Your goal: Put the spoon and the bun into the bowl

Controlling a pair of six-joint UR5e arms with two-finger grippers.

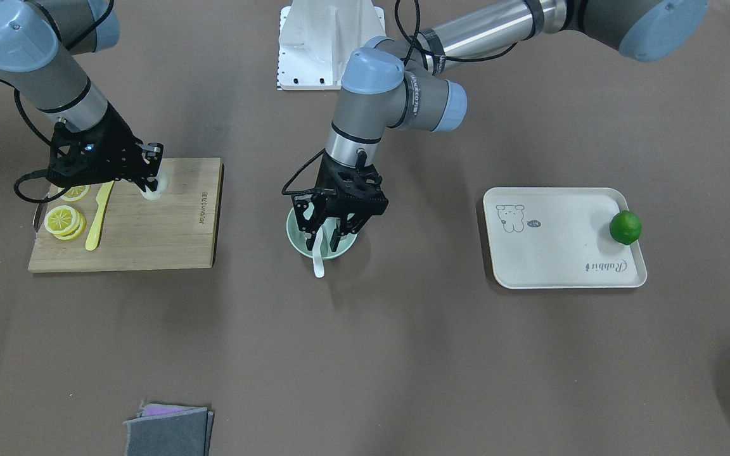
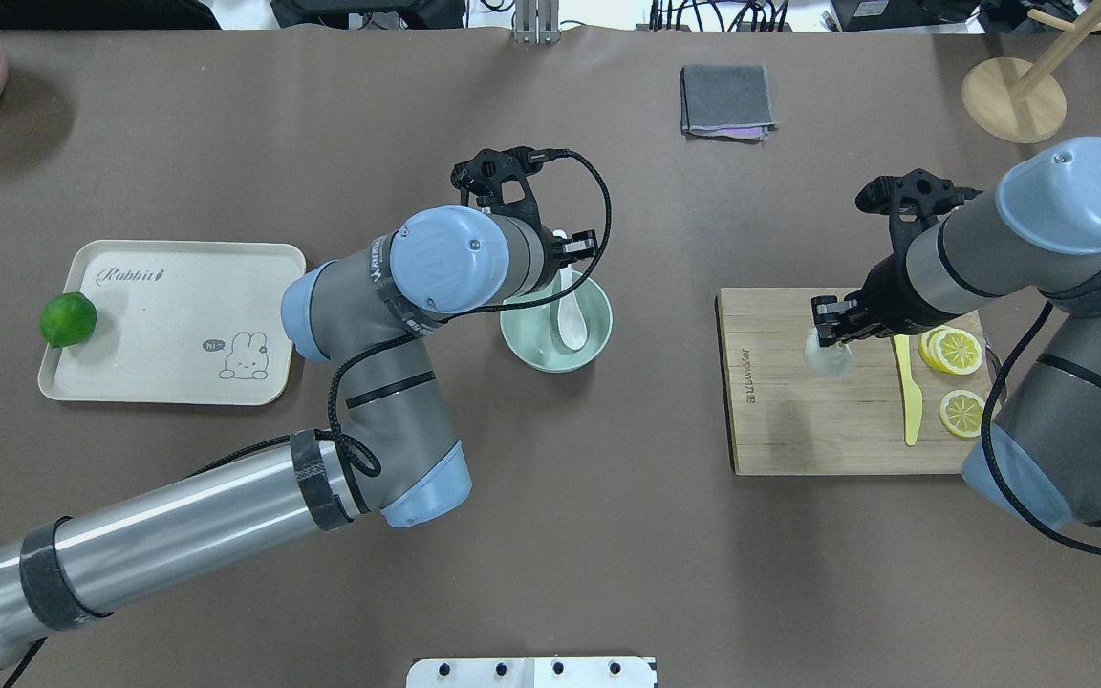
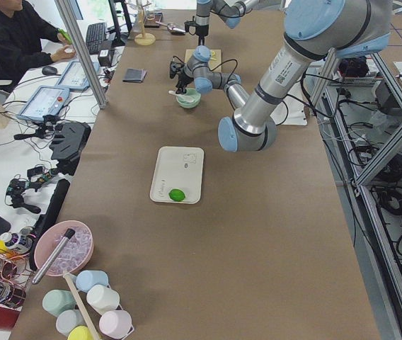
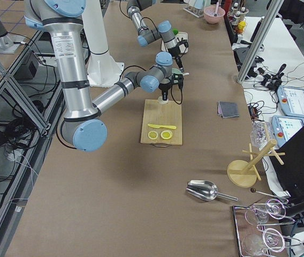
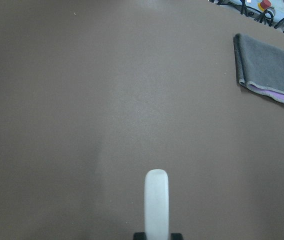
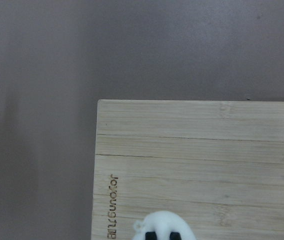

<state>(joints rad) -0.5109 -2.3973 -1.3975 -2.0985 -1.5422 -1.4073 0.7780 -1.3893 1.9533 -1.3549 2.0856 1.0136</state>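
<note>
Overhead exterior view: left arm bends over the bowl (image 2: 550,355), left gripper (image 1: 324,235) opening around the spoon (image 2: 571,325), scoop inside; right gripper (image 2: 830,336) pinches the bun (image 2: 826,361) on the cutting board (image 2: 799,430).

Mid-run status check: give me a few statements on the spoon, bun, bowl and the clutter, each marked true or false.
1. The spoon has its scoop inside the bowl. True.
2. The bun is in the bowl. False: it sits on the cutting board, at the tips of the right pincer.
3. The left pincer is over the bowl. True.
4. The lime rests on the cutting board. False: it sits at the edge of the tray.
5. The yellow knife lies on the cutting board next to the lemon slices. True.
</note>
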